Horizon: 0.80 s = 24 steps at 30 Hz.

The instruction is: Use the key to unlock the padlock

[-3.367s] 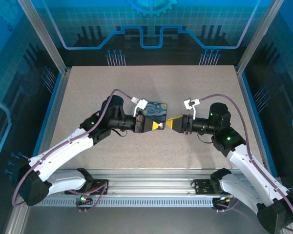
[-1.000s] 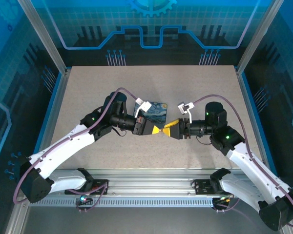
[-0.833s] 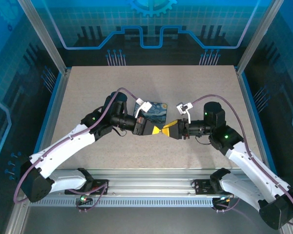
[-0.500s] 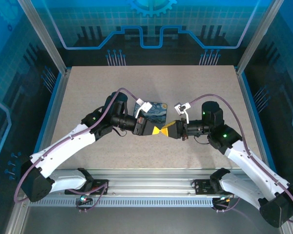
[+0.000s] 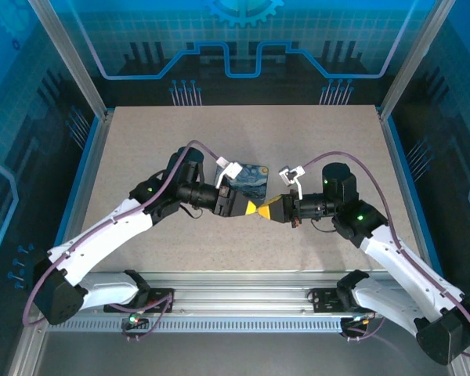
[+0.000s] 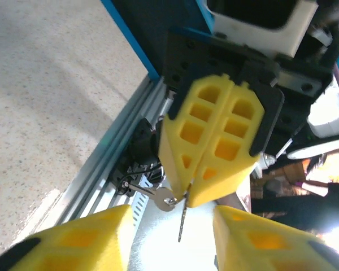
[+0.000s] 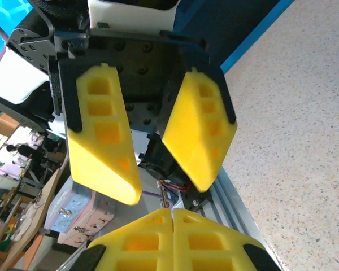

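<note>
Your right end effector (image 6: 187,192) is clenched on the key (image 6: 167,200). The silver head is pinched at the very tips of its closed yellow fingers, with a thin part hanging below. Your left end effector (image 7: 165,189) is released, with its fingers apart. It faces the right one tip to tip, over the middle of the surface (image 5: 141,157). A blue patterned thing (image 5: 254,177) shows just beyond them, toward the far edge. It is a flat square, not the padlock.

Speckled table (image 5: 141,149) — aluminium rail (image 5: 243,283) along front.
</note>
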Available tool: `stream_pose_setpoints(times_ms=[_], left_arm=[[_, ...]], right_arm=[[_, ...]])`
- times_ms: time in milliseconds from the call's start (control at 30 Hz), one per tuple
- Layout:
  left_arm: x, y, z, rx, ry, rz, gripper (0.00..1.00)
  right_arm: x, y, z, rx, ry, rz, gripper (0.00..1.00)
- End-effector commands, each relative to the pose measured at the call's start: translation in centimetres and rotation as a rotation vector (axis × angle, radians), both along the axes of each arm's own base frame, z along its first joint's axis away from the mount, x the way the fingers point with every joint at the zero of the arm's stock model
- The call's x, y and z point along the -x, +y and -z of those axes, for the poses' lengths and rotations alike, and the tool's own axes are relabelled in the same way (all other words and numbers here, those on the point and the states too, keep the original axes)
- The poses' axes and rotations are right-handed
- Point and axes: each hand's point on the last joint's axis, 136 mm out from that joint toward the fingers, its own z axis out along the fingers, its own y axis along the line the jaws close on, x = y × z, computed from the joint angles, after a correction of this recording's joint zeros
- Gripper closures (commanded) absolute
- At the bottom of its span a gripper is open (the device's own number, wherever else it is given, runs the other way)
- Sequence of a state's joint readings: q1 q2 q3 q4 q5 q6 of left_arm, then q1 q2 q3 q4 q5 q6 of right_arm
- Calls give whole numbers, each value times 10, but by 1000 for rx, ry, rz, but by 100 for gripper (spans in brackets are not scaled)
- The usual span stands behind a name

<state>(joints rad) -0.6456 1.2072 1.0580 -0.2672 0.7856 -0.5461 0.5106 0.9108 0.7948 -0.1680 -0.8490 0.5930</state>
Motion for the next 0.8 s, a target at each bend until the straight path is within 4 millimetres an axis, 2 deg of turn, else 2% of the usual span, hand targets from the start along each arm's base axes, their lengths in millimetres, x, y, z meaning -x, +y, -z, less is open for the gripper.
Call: stream_pose_setpoints(times_ms=[0, 167, 233, 267, 300, 533, 767], left_arm=[[-18, 11, -11, 11, -82, -117, 36], [-28, 23, 6, -24, -105, -217, 23], [-34, 28, 21, -64, -107, -272, 19], [-39, 32, 31, -86, -105, -310, 4], [-42, 34, 39, -97, -108, -337, 1], [-66, 46, 109, -170, -182, -535, 1], [-80, 36, 163, -261, -220, -558, 1]], right_arm=[[-4, -3, 1, 18, -21, 40, 100], [-22, -10, 8, 54, -21, 138, 100], [-31, -15, 13, 79, -20, 190, 100], [-35, -19, 16, 94, -19, 217, 100], [-39, -21, 19, 104, -18, 239, 100], [-66, -42, 44, 189, 0, 396, 100], [-106, -59, 74, 293, 31, 540, 100]])
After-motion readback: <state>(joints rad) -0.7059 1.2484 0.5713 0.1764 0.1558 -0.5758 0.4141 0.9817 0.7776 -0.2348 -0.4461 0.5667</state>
